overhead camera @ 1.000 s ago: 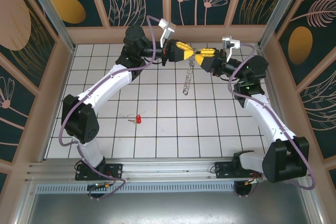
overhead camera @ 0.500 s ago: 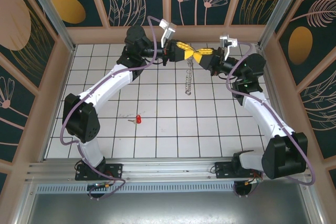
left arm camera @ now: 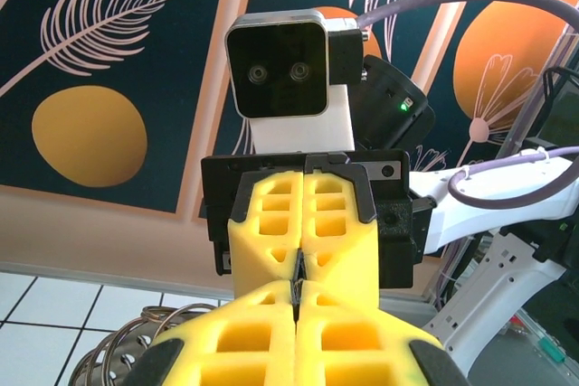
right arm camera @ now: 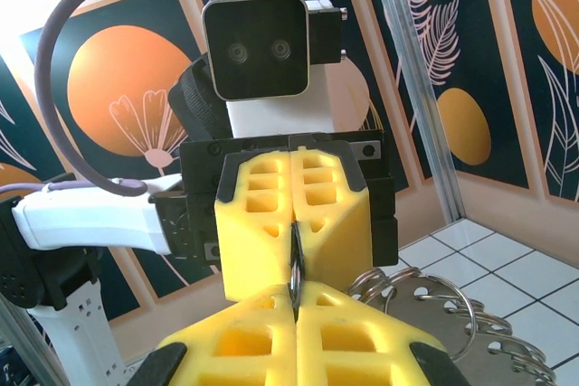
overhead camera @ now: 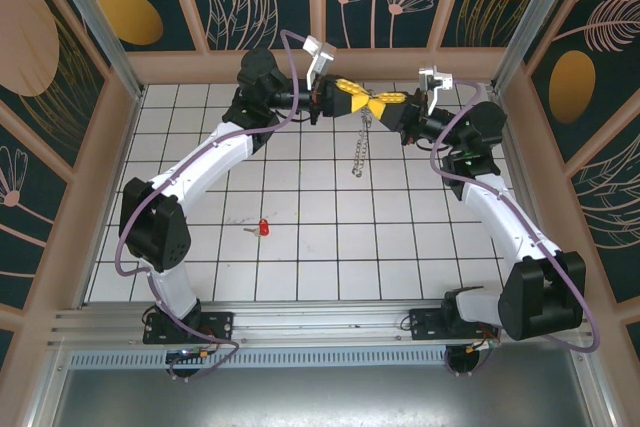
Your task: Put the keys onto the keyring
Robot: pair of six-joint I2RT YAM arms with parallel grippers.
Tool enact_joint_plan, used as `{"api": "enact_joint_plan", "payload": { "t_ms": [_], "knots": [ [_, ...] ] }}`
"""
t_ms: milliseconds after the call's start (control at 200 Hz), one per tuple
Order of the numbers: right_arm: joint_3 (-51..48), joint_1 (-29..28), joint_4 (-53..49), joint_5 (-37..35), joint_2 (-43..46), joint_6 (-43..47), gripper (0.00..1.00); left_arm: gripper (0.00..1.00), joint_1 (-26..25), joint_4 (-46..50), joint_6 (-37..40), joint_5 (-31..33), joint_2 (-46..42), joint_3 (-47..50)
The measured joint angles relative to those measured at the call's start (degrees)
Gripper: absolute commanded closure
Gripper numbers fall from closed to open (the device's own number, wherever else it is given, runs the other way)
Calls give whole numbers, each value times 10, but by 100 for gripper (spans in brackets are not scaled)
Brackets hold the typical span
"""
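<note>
We see two white arms meeting tip to tip above the far side of a white tiled floor [overhead camera: 300,257] with dark grout lines. The left gripper [overhead camera: 362,101] and right gripper [overhead camera: 381,102] have blocky yellow fingers moulded in a waffle-like grid. Each pair is pressed together, pinching the keyring [overhead camera: 359,147] where the two grippers face each other. The keyring hangs limp below them as a narrow strand of small silvery wire loops. In both wrist views a thin dark edge sits in the seam between the fingers. The key [overhead camera: 263,227], red-headed with a short silver blade, lies flat on the tiles, well apart from the keyring and nearer the left arm.
</note>
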State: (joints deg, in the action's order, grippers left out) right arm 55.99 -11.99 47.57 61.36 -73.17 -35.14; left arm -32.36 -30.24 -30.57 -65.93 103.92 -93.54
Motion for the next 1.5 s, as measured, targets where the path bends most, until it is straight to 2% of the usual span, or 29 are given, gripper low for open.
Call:
{"api": "enact_joint_plan", "payload": {
  "t_ms": [205,340,485,666,1026,1211,1501],
  "knots": [
    [0,9,2,0,-1,2,100,55,-5,-8,-10,45,-1,4],
    [0,20,5,0,-3,-2,100,53,-12,-33,-16,94,-19,42],
    [0,26,20,0,-3,-13,100,53,-10,-71,-37,129,-35,75],
    [-1,26,42,-1,-3,-24,100,59,1,-150,-98,151,-37,107],
    [-2,26,88,-21,-3,-57,100,73,4,-328,-237,136,-14,111],
    [-2,26,117,-33,-6,-74,100,75,4,-388,-293,130,11,111],
    [-2,20,137,-46,-30,-89,100,76,-4,-428,-328,124,27,111]
  ]
}}
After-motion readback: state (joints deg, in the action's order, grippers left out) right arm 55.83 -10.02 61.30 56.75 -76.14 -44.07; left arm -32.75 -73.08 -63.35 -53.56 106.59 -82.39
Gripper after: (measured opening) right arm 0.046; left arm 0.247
